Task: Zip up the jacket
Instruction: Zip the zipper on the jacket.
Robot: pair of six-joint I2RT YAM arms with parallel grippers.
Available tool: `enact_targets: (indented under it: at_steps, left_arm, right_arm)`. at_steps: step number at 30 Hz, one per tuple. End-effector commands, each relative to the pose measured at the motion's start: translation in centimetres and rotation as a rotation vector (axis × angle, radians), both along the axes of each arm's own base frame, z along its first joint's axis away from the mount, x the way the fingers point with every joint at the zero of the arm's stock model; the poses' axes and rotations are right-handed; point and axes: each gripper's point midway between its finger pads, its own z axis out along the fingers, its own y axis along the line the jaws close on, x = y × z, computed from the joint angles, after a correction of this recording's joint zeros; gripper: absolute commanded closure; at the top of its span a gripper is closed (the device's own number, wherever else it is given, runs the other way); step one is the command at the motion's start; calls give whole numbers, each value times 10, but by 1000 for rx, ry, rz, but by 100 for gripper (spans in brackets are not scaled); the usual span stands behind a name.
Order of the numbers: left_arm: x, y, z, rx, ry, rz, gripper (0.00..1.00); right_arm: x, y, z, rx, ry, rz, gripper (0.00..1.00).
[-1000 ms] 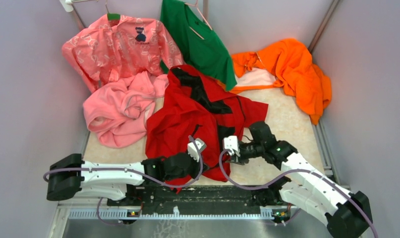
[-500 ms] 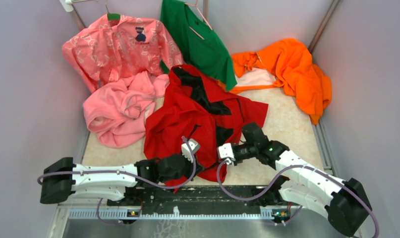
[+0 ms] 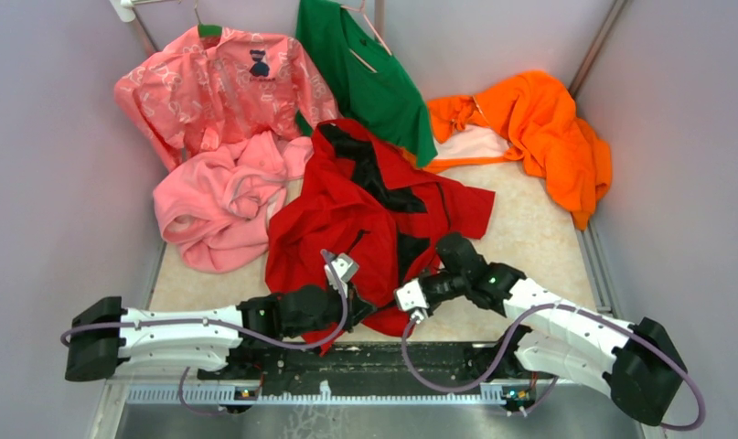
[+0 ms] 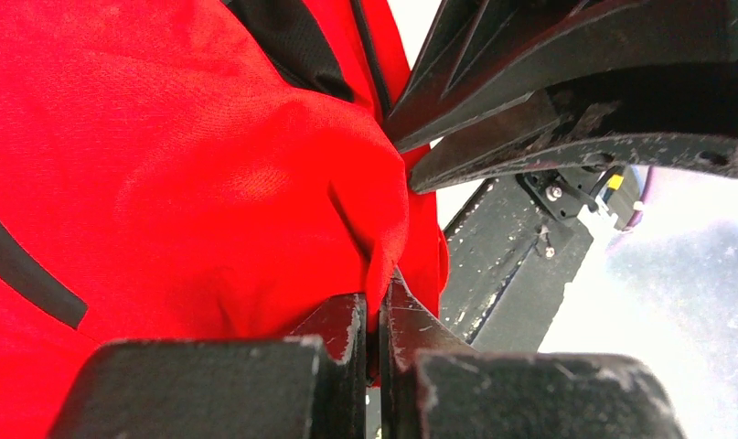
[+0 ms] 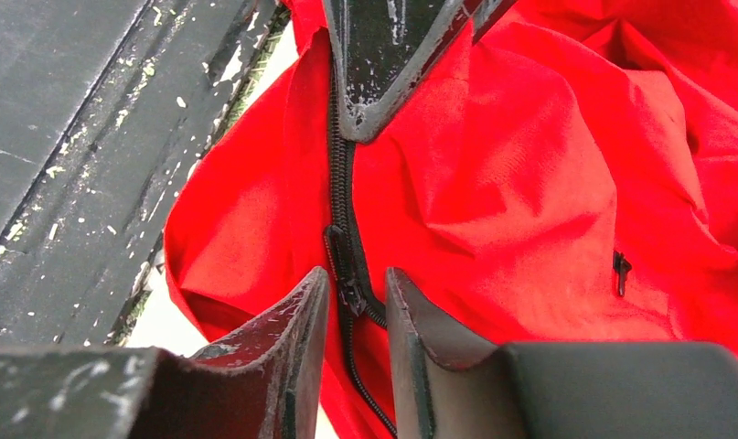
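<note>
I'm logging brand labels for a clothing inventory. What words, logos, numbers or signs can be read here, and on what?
No text is readable.
On the pink patterned shirt, a dark blue mark: too small and blurred to read.
On the red jacket: no lettering shows in any view.

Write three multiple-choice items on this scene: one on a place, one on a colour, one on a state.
1. Seen from above, where does the orange garment lie?
A) near left corner
B) far right corner
C) under the arms

2. What colour is the front zipper of the jacket?
A) white
B) yellow
C) dark

3. How is the left end effector?
A) shut on jacket cloth
B) wide open
C) holding a hanger

Answers:
1 B, it is heaped at the far right.
2 C, the right wrist view shows black teeth on red cloth.
3 A, its jaws pinch a red fold.
</note>
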Motion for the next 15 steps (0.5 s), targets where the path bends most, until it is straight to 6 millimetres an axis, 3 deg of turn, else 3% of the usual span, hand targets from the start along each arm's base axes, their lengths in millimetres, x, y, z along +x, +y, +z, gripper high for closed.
enact_targets:
  at_steps: [1, 15]
  left_arm:
    - [0, -6, 17, -83, 4, 3, 100]
    - [2, -11, 41, -219, 51, 45, 100]
  right_arm:
    - [0, 11, 9, 46, -61, 39, 68]
    - [0, 10, 3, 43, -131, 24, 67]
